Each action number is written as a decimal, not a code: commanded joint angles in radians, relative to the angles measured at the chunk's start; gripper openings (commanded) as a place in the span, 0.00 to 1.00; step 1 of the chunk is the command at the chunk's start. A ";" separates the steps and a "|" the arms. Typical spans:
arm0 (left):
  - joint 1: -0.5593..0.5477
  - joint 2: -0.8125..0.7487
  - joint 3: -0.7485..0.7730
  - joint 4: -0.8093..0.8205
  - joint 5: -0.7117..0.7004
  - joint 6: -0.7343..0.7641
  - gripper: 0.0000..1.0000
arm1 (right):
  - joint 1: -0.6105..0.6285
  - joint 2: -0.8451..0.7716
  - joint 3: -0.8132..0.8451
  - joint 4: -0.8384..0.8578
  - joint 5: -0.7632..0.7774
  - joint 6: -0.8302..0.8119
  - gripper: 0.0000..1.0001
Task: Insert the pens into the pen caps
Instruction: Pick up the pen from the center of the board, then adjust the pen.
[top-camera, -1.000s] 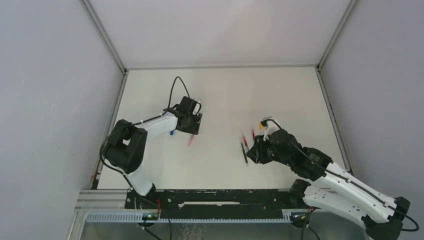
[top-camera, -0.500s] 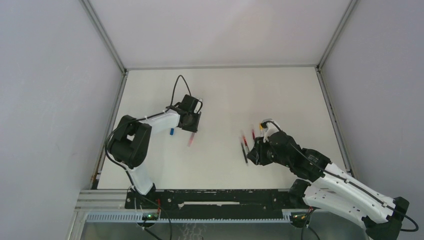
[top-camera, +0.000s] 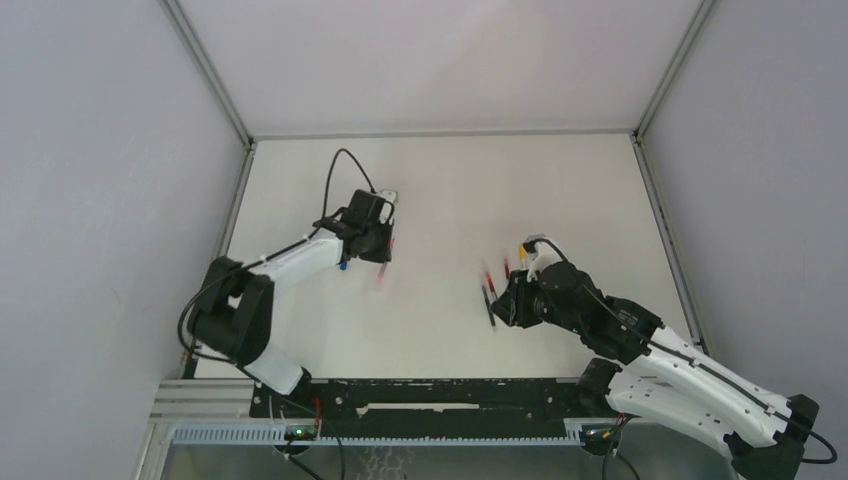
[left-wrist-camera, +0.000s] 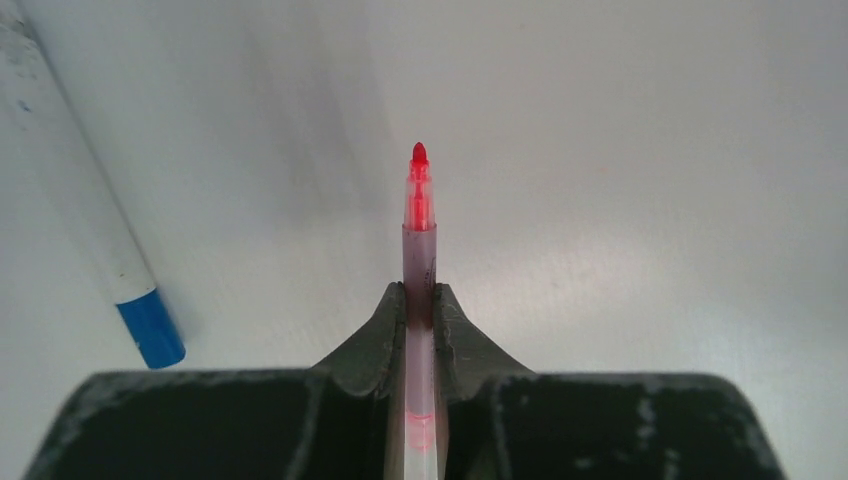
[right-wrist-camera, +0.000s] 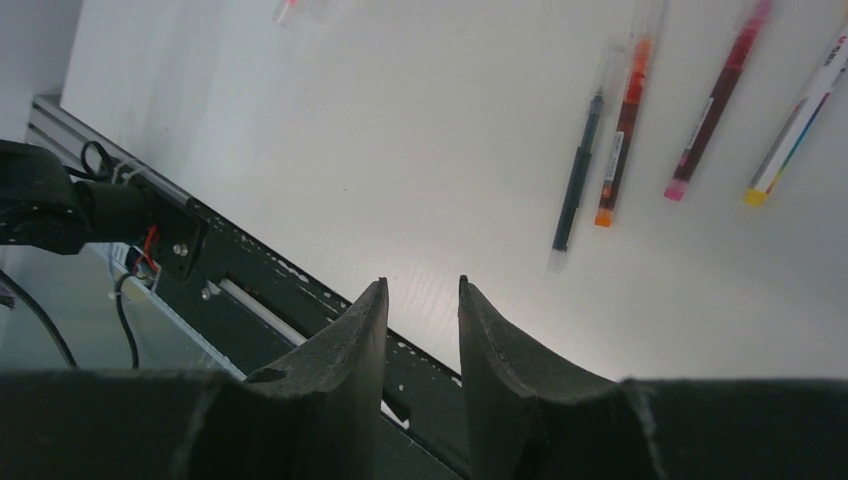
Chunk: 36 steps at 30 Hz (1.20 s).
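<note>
My left gripper (left-wrist-camera: 420, 300) is shut on a pink pen (left-wrist-camera: 420, 235) whose bare red tip points ahead, just above the table. In the top view the left gripper (top-camera: 380, 250) is at the table's middle left, with the pink pen (top-camera: 383, 277) sticking out toward the near edge. A white pen with a blue end (left-wrist-camera: 110, 250) lies to its left. My right gripper (right-wrist-camera: 422, 295) is open and holds nothing. Several pens lie beyond it: a dark one (right-wrist-camera: 578, 180), an orange one (right-wrist-camera: 620, 130), a dark pink one (right-wrist-camera: 715, 110) and a yellow-ended one (right-wrist-camera: 795, 120). I cannot make out any loose pen caps.
The black base rail (top-camera: 420, 395) runs along the near edge and shows under the right fingers (right-wrist-camera: 340, 350). Grey walls close the table on three sides. In the top view the right gripper (top-camera: 510, 300) hovers beside the group of pens (top-camera: 488, 295).
The left gripper has closed onto the pink pen, and the left arm's elbow has swung toward the near left. The right arm has not moved.
</note>
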<state>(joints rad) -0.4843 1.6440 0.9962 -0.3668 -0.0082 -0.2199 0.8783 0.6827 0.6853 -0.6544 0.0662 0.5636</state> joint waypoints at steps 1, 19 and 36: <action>-0.008 -0.217 -0.032 0.057 0.082 -0.045 0.11 | 0.004 -0.023 0.004 0.111 -0.009 0.064 0.40; -0.360 -0.904 -0.145 0.555 0.273 -0.422 0.08 | 0.320 0.043 0.102 0.893 0.027 -0.014 0.52; -0.469 -0.968 -0.143 0.596 0.270 -0.388 0.06 | 0.484 0.236 0.321 0.790 0.170 -0.167 0.57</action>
<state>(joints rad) -0.9428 0.6739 0.8635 0.1883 0.2581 -0.6056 1.3388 0.8810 0.9287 0.1867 0.1738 0.4564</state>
